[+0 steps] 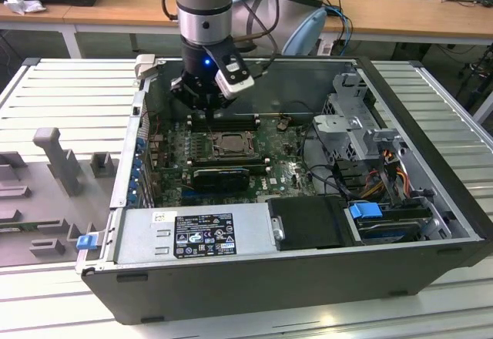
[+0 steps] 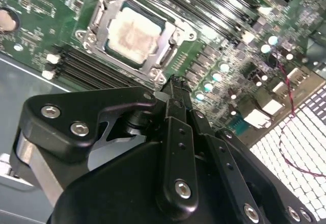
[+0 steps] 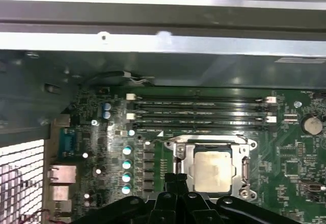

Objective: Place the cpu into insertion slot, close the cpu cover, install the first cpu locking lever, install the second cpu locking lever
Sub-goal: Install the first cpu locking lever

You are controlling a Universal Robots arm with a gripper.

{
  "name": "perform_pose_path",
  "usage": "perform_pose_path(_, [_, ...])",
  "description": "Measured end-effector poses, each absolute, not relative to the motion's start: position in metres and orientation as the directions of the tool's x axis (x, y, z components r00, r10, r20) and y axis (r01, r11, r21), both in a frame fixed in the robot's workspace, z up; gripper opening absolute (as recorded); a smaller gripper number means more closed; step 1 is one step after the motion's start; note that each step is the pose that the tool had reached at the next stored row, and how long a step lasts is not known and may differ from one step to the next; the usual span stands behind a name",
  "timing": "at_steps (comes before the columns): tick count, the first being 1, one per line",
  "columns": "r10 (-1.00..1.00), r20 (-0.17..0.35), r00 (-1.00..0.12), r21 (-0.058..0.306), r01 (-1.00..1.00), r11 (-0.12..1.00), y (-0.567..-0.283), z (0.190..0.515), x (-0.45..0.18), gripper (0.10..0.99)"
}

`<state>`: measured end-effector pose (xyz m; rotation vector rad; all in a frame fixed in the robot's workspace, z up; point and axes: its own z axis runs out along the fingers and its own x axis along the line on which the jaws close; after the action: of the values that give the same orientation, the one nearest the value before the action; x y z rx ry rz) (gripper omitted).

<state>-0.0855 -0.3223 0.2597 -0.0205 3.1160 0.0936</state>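
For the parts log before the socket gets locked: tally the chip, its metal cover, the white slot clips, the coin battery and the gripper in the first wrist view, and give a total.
chip: 1
metal cover: 1
white slot clips: 4
coin battery: 1
gripper: 1
Total: 8

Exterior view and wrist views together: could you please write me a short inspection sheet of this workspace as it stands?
Surface: ribbed grey metal table, carrying the open black computer case.
Job's things: pale silver-beige square cpu sits in the dark insertion slot; silvery frame cpu cover lies down around it.
Clutter: grey plastic fixture blocks on the exterior view's left.
Grippers: black gripper shut, empty, above the green motherboard near the slot.
Cables: thin red-and-black wire; orange cables by the grey metal drive cage.
Surroundings: wooden benches behind.
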Motion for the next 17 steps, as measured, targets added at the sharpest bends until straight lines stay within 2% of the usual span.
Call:
perform_pose_path(9, [-0.012, -0.024, -1.0, 0.06, -0.014, 0.998, -0.319, 0.259, -0.105, 0.106])
perform_pose_path(17, [-0.012, -0.025, -1.0, 0.06, -0.014, 0.998, -0.302, 0.258, -0.112, 0.106])
